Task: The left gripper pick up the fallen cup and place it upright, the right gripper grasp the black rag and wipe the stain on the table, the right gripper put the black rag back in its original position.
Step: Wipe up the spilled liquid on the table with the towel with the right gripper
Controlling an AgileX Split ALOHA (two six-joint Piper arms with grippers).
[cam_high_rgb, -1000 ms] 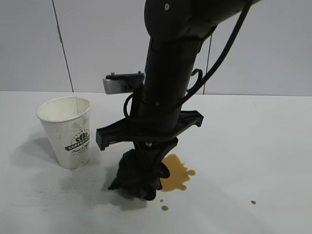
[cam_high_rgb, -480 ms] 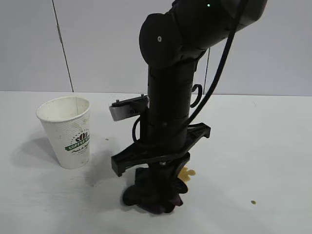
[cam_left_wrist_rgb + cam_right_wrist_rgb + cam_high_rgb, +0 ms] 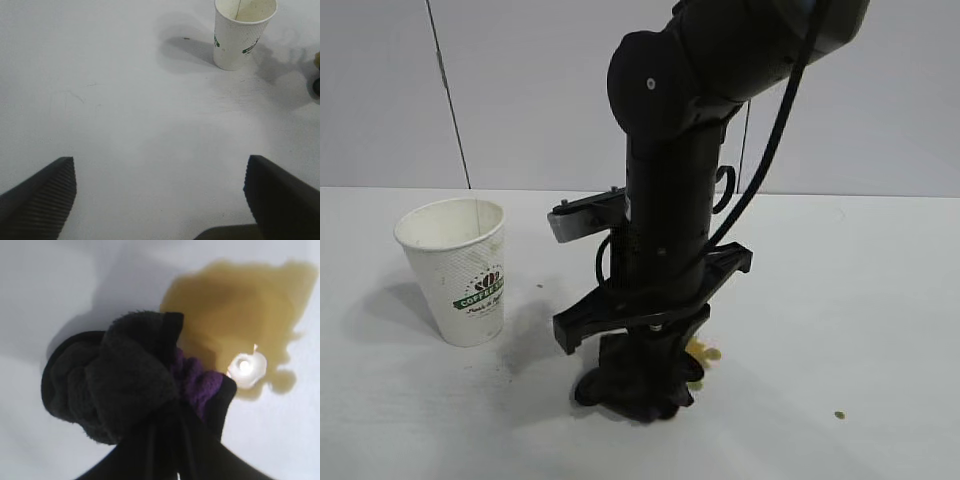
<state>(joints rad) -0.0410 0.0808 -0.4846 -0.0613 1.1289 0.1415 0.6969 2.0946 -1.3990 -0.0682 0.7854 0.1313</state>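
The white cup with its green logo stands upright on the table at the left; the left wrist view has the cup far off. My right gripper points straight down, shut on the black rag, and presses it onto the table at the near edge of the amber stain. The right wrist view shows the rag bunched beside the wide stain, overlapping its edge. My left gripper hovers open over bare table, away from the cup, holding nothing.
A tiny amber droplet lies to the right of the stain. A small dark speck sits near the cup. Pale grey wall panels close off the back of the table.
The right arm has come down and shifted right with the rag, covering only the edge of the stain. Cup and left gripper are unmoved.
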